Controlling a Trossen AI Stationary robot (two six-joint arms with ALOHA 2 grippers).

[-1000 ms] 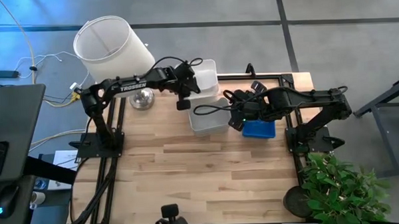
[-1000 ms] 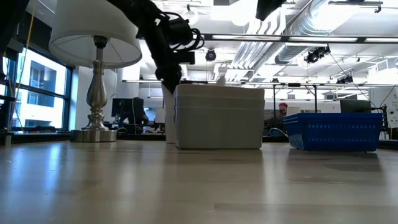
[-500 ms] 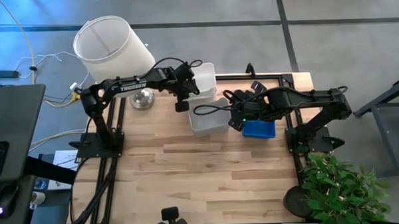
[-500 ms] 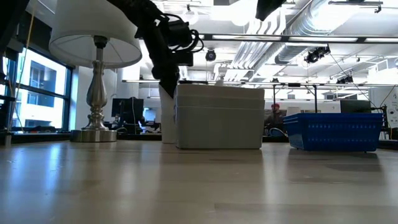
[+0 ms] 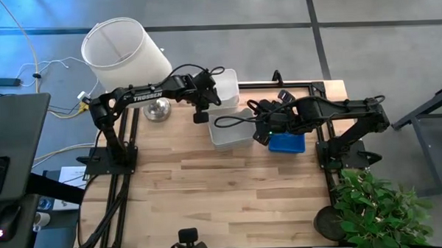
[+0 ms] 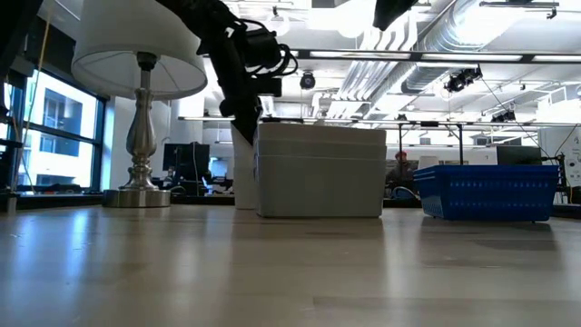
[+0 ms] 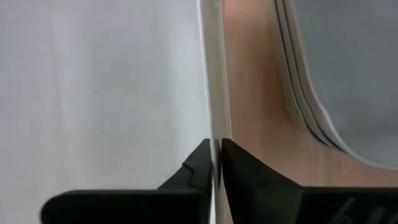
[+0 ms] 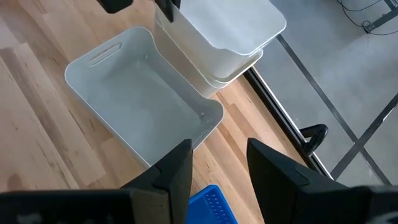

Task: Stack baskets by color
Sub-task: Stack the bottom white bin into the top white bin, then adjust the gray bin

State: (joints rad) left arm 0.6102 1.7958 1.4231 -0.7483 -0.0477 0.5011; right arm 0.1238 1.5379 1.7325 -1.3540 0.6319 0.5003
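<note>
At the table's far edge, several nested white baskets (image 8: 219,38) form a short stack, and my left gripper (image 7: 217,158) is shut on the top one (image 5: 227,85). Just in front stands another white basket (image 5: 229,131), open side up, on its base on the wood; the left wrist view shows several rims (image 7: 311,106) nested in it. Beside it to the right sits a blue basket (image 5: 288,143). My right gripper (image 8: 217,168) hangs open above the gap between the near white basket and the blue one, touching nothing. My left gripper pinches the top basket's side wall at its rim (image 7: 215,118), on the side toward the near white basket. One finger (image 7: 198,169) is inside the basket, the other (image 7: 245,171) outside. The fingers slant down from the table's left. The basket rests nested on those below it.
A lamp with a large white shade (image 5: 122,46) and a metal foot (image 5: 158,109) stands at the far left corner. A potted plant (image 5: 379,207) sits off the table's near right corner. The near half of the wooden table (image 5: 209,198) is bare.
The white basket in my left gripper has shifted a little toward the table's left on its stack. Both arms have stayed where they were.
</note>
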